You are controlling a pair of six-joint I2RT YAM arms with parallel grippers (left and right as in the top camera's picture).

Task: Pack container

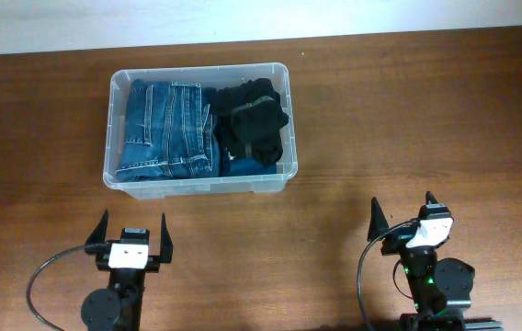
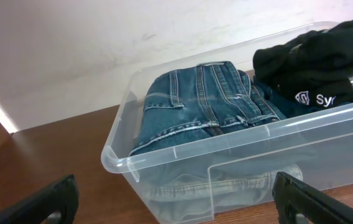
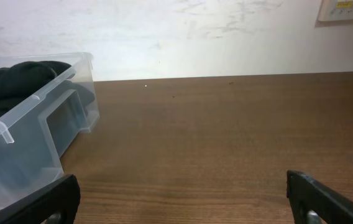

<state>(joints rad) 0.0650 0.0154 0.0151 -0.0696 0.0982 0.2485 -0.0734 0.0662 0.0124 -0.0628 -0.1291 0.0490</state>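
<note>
The clear plastic container (image 1: 114,92) stands at the back middle of the table. Folded blue jeans (image 1: 164,129) fill its left side and a black garment (image 1: 254,121) lies on its right side. In the left wrist view the container (image 2: 117,158) is close ahead, with the jeans (image 2: 207,106) and the black garment (image 2: 325,68) with white lettering inside. In the right wrist view only its corner (image 3: 15,140) shows at the left. My left gripper (image 1: 133,232) is open and empty in front of the container. My right gripper (image 1: 402,211) is open and empty at the front right.
The brown wooden table (image 1: 426,119) runs to a white wall (image 3: 195,37) behind. A wall socket plate (image 3: 345,9) is at the upper right of the right wrist view. A black cable (image 1: 40,280) loops by the left arm's base.
</note>
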